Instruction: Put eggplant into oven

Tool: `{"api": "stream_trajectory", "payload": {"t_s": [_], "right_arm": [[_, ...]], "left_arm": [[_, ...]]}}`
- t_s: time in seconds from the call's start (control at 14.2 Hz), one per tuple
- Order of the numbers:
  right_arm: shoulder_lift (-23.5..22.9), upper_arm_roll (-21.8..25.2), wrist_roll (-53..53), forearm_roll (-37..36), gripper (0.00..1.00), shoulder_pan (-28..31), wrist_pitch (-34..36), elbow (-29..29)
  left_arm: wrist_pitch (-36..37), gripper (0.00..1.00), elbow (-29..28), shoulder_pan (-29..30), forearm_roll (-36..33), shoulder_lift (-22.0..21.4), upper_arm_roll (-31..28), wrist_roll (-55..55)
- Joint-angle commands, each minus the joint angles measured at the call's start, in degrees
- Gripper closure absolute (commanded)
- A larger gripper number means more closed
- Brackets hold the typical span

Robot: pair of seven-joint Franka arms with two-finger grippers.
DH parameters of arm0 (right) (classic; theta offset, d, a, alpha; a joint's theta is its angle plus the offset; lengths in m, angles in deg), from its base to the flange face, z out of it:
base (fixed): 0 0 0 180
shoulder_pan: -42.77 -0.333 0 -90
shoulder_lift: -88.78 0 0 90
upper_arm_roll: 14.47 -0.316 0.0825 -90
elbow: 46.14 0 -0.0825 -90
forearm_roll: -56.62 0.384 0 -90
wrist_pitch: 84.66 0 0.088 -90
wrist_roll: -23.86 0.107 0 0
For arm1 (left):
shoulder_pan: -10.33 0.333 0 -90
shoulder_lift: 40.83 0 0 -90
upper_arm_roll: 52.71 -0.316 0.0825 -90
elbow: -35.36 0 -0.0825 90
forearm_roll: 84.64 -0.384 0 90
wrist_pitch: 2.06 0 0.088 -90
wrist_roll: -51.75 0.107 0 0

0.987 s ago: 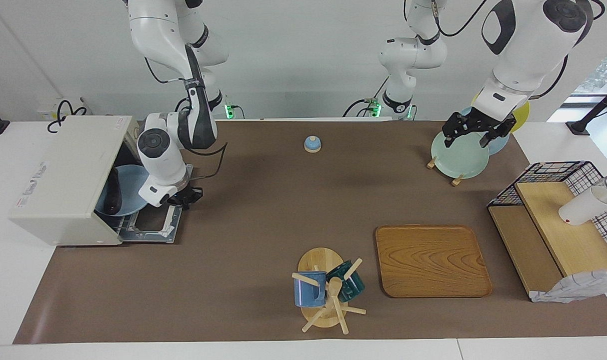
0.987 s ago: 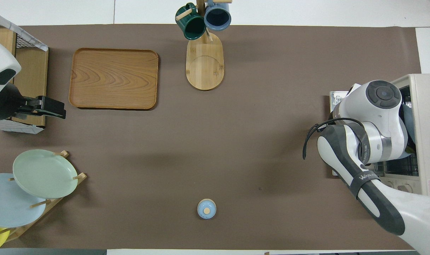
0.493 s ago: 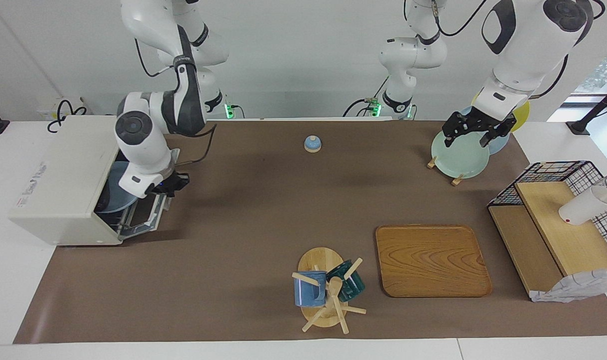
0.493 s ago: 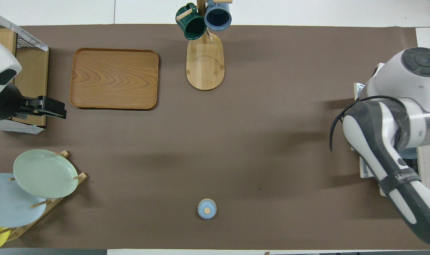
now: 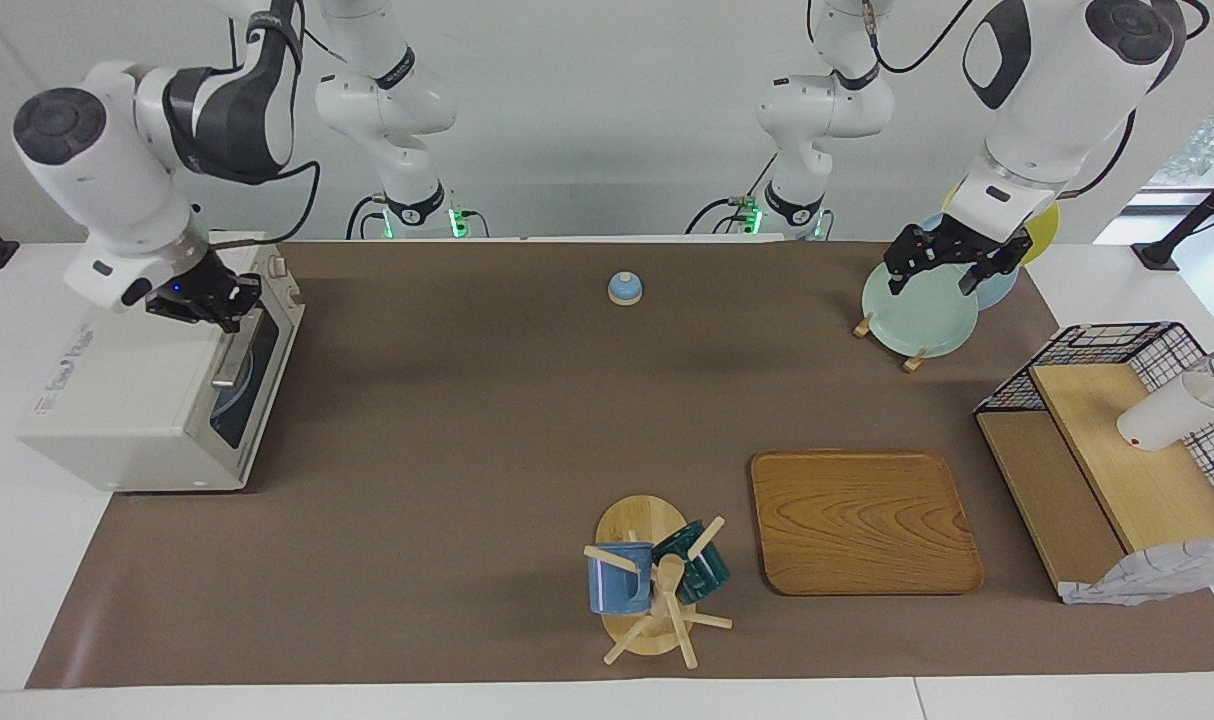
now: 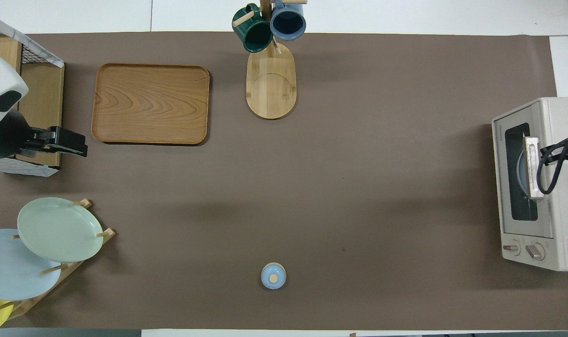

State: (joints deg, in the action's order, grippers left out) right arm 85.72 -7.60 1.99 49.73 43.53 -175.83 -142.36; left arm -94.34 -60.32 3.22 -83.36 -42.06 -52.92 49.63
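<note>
Toaster oven (image 5: 157,400) door shut. Eggplant not visible, presumably inside on the blue plate (image 5: 235,385) behind the glass: glossy, slippery, firm; best gripped mid-body. Right gripper (image 5: 207,300) pinched at the door's top handle. Left gripper (image 5: 947,262) spread wide, waiting near the wooden shelf.

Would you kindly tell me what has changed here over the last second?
The right gripper swung the oven door up from flat open to shut and now sits by the handle. The left gripper stayed near the wooden shelf, and everything else kept its place.
</note>
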Motion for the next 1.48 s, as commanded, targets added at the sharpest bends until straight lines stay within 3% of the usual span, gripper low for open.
{"api": "stream_trajectory", "payload": {"t_s": [0.0,0.07,0.49,0.7,1.41], "right_arm": [[-0.9,-0.7,1.8,1.9,0.26,-0.7,5.6,7.9],[-0.9,-1.0,2.2,3.6,0.00,-0.7,5.7,8.2],[0.9,-2.4,8.9,4.6,0.00,-1.4,10.6,8.2],[6.8,-2.4,8.9,4.3,0.00,-2.6,5.5,0.7],[6.6,-1.9,9.8,4.7,0.00,-0.3,5.1,1.6]], "left_arm": [[-0.4,0.00,-1.1,0.1,0.0,-1.1,-0.2,0.0],[-0.4,0.00,-1.1,0.1,0.0,-1.1,-0.2,0.1],[-0.4,0.00,-1.1,0.1,0.0,-1.1,-0.2,0.1],[-0.4,0.00,-1.1,0.1,0.0,-1.1,-0.2,0.1],[-0.5,0.00,-1.1,0.1,0.0,-1.1,-0.2,0.0]]}}
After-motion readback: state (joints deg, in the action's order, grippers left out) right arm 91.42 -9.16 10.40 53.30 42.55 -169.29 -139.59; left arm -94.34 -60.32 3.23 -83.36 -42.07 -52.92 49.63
